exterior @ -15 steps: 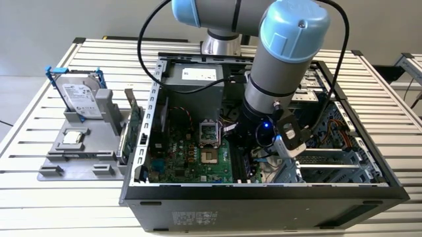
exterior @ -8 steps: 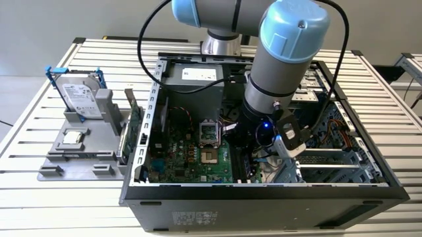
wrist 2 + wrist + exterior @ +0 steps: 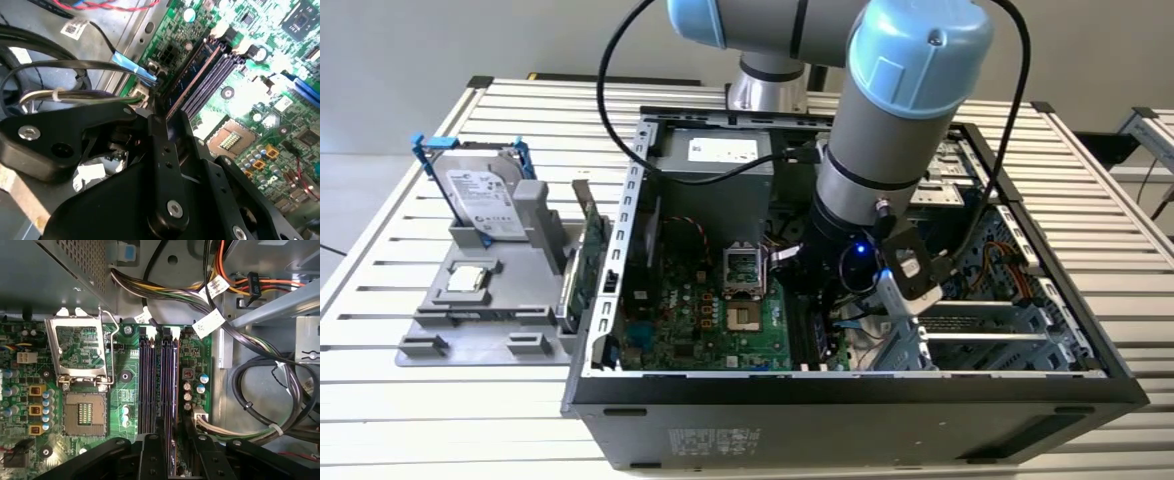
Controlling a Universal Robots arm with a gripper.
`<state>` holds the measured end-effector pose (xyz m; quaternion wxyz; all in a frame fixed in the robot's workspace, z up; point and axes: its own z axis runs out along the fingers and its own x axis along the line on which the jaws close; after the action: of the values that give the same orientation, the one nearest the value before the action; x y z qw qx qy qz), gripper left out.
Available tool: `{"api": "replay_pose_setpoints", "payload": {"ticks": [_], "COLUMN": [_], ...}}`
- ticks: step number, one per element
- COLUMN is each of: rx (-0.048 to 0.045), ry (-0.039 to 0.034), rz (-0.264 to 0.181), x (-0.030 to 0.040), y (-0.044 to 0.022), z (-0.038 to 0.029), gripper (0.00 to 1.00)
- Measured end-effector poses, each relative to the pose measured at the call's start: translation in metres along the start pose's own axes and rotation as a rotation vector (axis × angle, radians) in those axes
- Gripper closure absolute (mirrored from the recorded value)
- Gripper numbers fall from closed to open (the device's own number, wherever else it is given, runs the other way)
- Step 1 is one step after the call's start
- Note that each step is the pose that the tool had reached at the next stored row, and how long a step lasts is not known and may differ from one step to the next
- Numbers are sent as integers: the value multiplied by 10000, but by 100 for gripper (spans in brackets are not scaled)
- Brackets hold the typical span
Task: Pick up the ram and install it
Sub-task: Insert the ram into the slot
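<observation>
I have the gripper (image 3: 169, 452) down inside the computer case (image 3: 854, 390), its fingers (image 3: 162, 150) open at the memory slots.

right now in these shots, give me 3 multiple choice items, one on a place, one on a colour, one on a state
1. Where is the gripper?
A. on the grey stand
B. above the hard drive
C. inside the computer case, at the memory slots

2. What colour are the hard drive rails?
A. blue
B. red
C. yellow

3. How is the CPU socket cover?
A. closed
B. flipped open
C. missing

Answers: C, the first wrist view shows the slots right at the gripper; A, blue rails flank the drive; B, the cover stands raised beside the bare socket.
</observation>
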<state>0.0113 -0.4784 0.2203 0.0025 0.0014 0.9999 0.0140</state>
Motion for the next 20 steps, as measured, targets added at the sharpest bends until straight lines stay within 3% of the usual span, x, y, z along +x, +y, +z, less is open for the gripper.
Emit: {"api": "replay_pose_setpoints", "payload": {"ticks": [8, 12, 13, 20], "rx": [0, 0, 0, 0], "ry": [10, 10, 10, 10], "rz": [0, 0, 0, 0], "x": [-1, -1, -1, -1], "y": [7, 2, 1, -12], "z": [-259, -281, -282, -282], "gripper": [0, 0, 100, 100]}}
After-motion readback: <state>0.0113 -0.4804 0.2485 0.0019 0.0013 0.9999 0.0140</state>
